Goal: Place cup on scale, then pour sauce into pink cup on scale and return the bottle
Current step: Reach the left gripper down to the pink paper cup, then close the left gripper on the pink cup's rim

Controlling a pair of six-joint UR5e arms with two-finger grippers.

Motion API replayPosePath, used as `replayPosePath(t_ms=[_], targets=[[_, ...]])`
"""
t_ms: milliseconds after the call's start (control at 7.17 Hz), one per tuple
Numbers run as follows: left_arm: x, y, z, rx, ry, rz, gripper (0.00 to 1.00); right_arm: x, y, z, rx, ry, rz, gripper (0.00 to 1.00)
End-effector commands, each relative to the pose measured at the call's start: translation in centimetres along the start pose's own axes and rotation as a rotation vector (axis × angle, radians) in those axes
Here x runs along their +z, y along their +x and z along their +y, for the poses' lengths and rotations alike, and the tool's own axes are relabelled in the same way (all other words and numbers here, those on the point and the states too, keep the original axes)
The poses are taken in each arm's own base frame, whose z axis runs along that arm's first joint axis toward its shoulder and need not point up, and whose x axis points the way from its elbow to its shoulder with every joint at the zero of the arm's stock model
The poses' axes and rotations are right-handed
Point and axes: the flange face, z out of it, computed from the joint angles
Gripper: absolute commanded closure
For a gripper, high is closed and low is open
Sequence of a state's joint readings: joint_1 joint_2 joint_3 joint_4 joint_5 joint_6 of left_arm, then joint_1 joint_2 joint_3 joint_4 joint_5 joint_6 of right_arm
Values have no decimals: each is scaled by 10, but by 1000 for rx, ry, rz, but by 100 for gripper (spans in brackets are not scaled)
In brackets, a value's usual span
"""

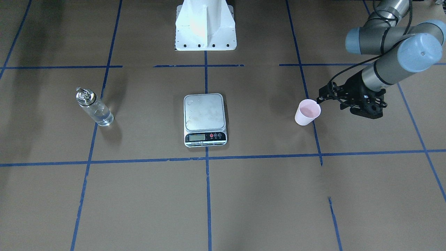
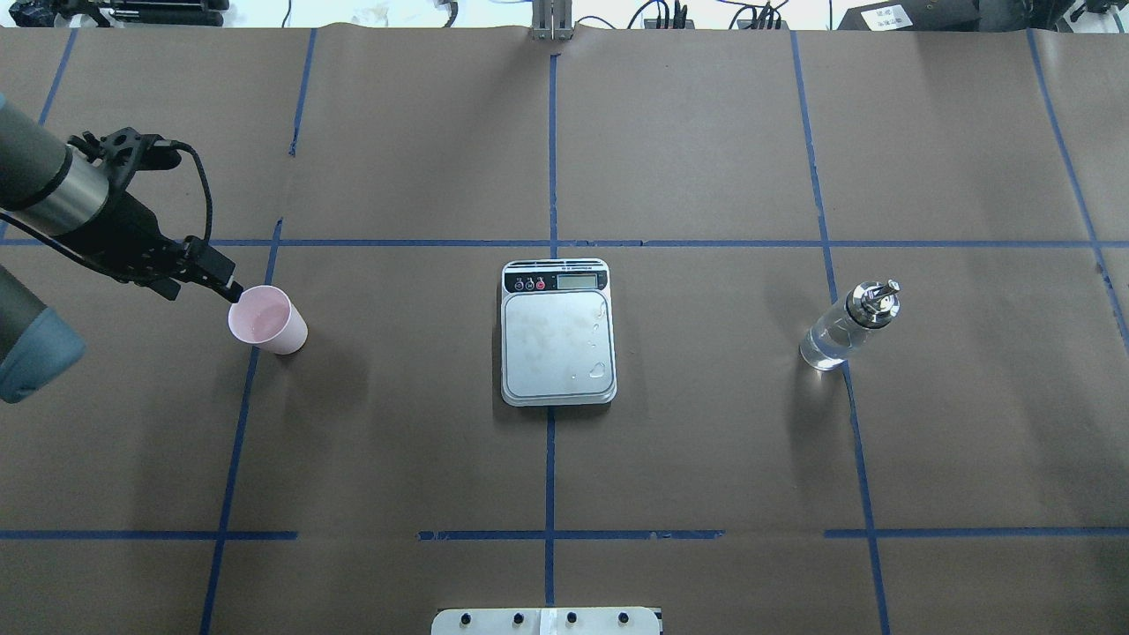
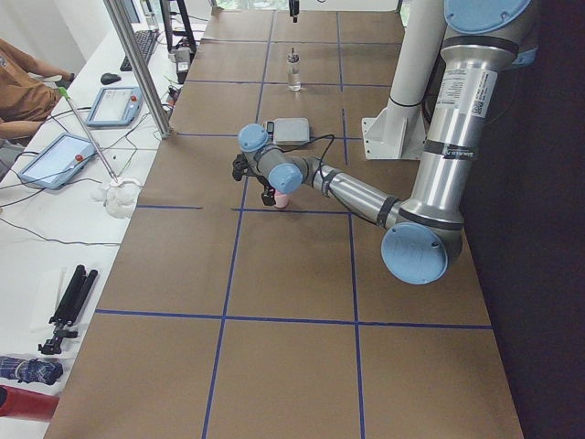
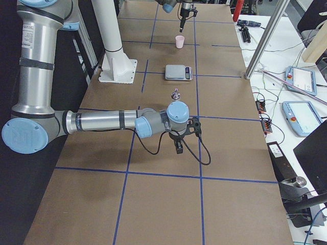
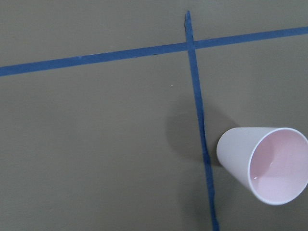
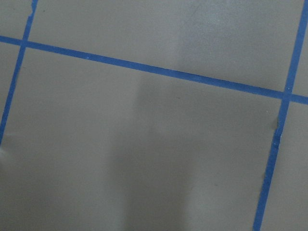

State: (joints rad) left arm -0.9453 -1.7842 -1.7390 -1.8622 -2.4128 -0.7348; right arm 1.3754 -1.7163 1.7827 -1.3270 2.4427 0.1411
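The small pale pink paper cup [image 2: 267,319] stands upright, well left of the flat silver scale [image 2: 557,339]. The left gripper [image 2: 231,284] is just beside its rim. Both that gripper and the right gripper [image 4: 178,149] are open.

Bench [image 2: 706,441] is wearing brown paper [image 2: 397,423], with blue tape lines [image 2: 549,459] crossing it in a grid. Scale [image 2: 557,335] is lying flat at centre on the middle tape line, its display strip facing away from the robot. Cup [image 2: 267,320] is standing upright on a tape line toward the robot's left. Bottle [image 2: 845,328] is standing upright on a tape line toward the robot's right, well apart from the scale. White base plate [image 1: 205,38] is sitting at the robot's edge.
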Motion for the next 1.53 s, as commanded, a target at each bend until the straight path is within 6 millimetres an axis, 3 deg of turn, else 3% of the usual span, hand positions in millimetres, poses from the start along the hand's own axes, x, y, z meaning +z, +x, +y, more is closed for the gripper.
replayPosePath(t_ms=[0, 418, 558, 697, 837, 1116, 1255, 1395], targets=[[12, 10, -2, 6, 15, -31, 9, 1, 0, 0, 1, -1, 0, 0], [39, 4, 1, -4, -21, -59, 13, 3, 0, 0, -1, -7, 0, 0], [47, 8, 5, -1, -34, -61, 35, 4, 0, 0, 2, -10, 0, 0], [51, 6, 6, -2, -42, -64, 73, 6, 2, 1, 3, -14, 2, 0], [54, 5, 7, -4, -47, -68, 100, 7, 3, 1, 4, -15, 2, 0], [42, 21, 8, -40, -27, -50, 100, 8, 3, 1, 2, -18, 7, 0], [17, 42, 2, -206, 18, -22, 100, 8, 3, 0, 1, -16, 6, 0], [-21, 76, -3, -345, 78, 37, 100, 8, 2, -1, -2, -15, 5, 0]])
